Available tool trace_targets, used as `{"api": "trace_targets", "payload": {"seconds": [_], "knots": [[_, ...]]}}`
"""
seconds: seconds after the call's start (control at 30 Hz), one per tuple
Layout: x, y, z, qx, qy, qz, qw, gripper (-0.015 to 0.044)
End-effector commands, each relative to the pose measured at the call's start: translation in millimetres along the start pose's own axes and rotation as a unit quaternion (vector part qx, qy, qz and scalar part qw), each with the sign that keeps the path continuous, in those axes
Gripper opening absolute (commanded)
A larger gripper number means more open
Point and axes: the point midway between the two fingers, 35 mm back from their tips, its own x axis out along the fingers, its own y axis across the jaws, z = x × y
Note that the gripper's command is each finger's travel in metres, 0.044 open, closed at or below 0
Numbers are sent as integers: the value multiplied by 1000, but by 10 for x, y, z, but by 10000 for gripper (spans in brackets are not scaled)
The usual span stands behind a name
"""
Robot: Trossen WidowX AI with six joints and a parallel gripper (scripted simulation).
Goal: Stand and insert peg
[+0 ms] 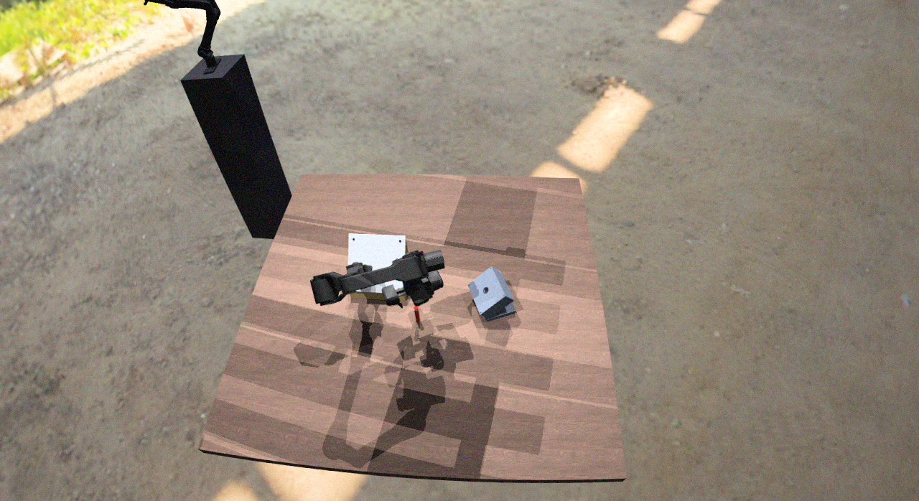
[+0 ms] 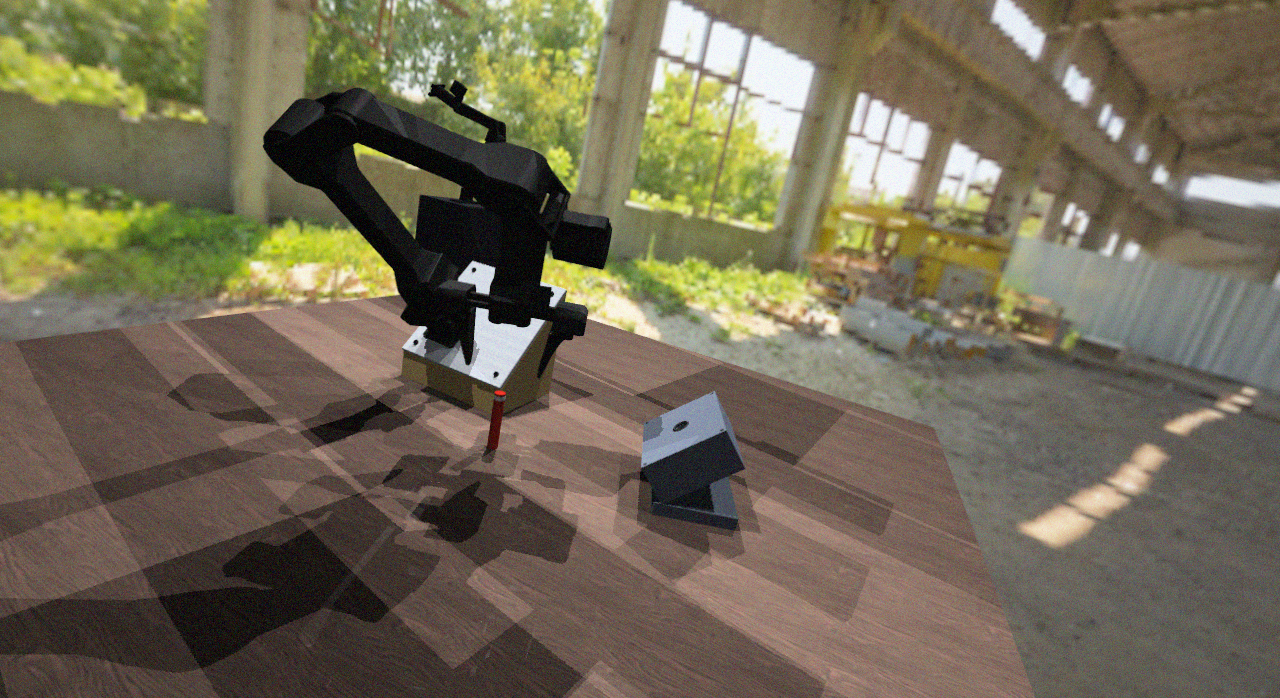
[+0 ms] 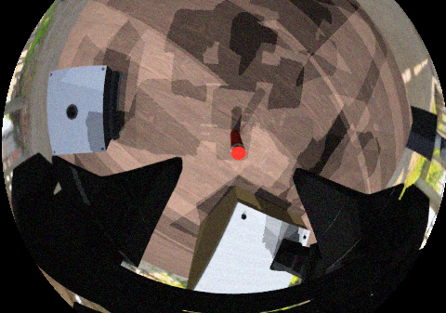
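Note:
The red peg (image 1: pixel 416 315) (image 2: pixel 494 425) (image 3: pixel 236 139) stands upright on the table (image 1: pixel 578 446) (image 2: pixel 805 640), its pale-banded end up. My gripper (image 2: pixel 505 369) (image 3: pixel 241 170) is open and empty, above the peg. In the wrist view its fingers are wide apart to either side of the peg's top. The grey sloped panel (image 1: pixel 497 283) (image 2: pixel 664 440) (image 3: pixel 84 83) has one dark hole (image 1: pixel 485 290) (image 2: pixel 681 425) (image 3: pixel 72 111) in its tilted face, with nothing in it. It stands to the right of the peg in the top and exterior views and at the left in the wrist view.
My arm is mounted at a sloped block with a white top plate (image 1: pixel 375 247) (image 3: pixel 228 262), close behind the peg in the exterior view. A tall black pillar (image 1: pixel 238 144) beyond the table's far left corner carries another small arm (image 1: pixel 208 29).

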Motion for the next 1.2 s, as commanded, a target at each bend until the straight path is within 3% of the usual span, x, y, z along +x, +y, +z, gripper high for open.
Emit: {"api": "trace_targets", "payload": {"seconds": [0.0,0.57,1.17], "knots": [[9,-1,3,58,-2,0,998,440],[37,-1,3,272,-2,1,962,440],[65,0,4,481,-1,1,877,440]]}}
